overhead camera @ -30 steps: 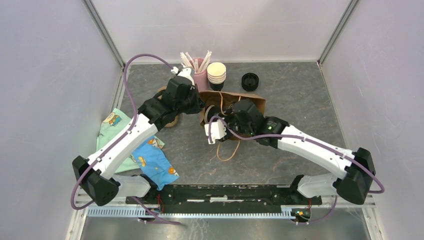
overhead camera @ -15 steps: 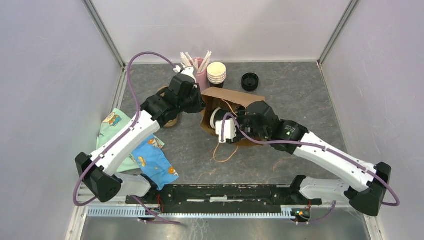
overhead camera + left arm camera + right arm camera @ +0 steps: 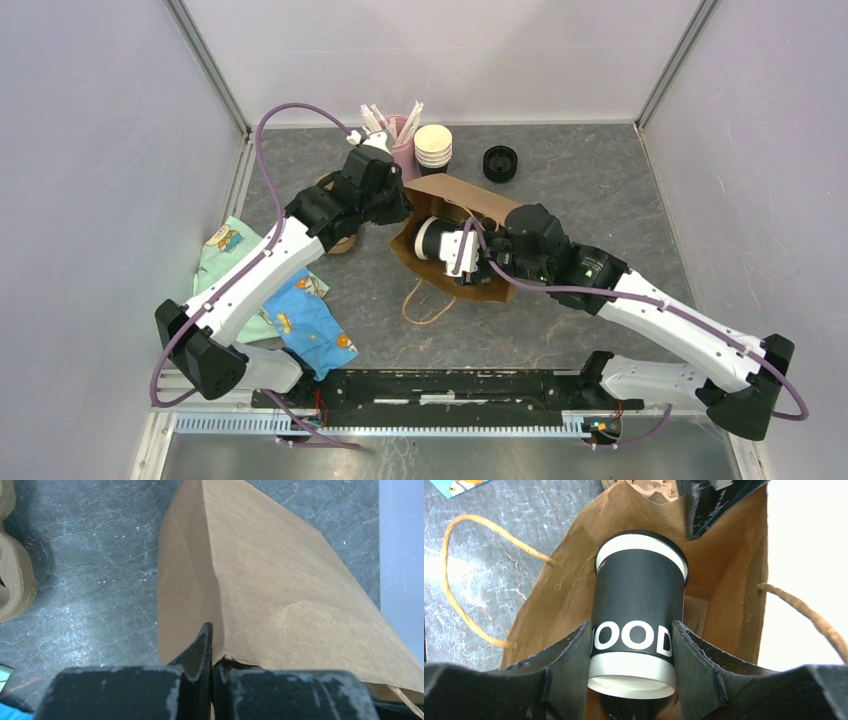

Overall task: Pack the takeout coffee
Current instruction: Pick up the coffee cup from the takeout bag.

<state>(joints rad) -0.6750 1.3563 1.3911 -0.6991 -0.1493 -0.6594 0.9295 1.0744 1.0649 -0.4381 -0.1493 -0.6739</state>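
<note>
The right gripper (image 3: 631, 632) has the takeout coffee (image 3: 639, 592) clamped between its two black fingers (image 3: 566, 667), squeezing the black sleeve right where the white lettering runs. The cup's black-rimmed end points away from the wrist and into the mouth of the brown bag (image 3: 729, 565). Paper shows on both sides of the cup and beyond it, so it is partway inside, though I can't tell whether it rests on the paper or hangs clear of it. From above, the bag sits near the middle of the grey table (image 3: 600, 180), between the two arms, with a loop of twine handle (image 3: 425, 305) trailing onto the table on its near side. The left gripper (image 3: 212, 637) is pinched tight on the edge of the bag's mouth, fingers pressed together with the paper caught between them. One of its fingers also shows at the top of the right wrist view. Behind the bag, along the far edge, stand a pink cup (image 3: 400, 152) with pale sticks in it, a stack of cream-rimmed cups (image 3: 433, 145) just beside that, and a stack of black lids (image 3: 500, 163) a little further right. Two printed cloths (image 3: 300, 320) lie crumpled by the left arm, well apart from the bag.
</note>
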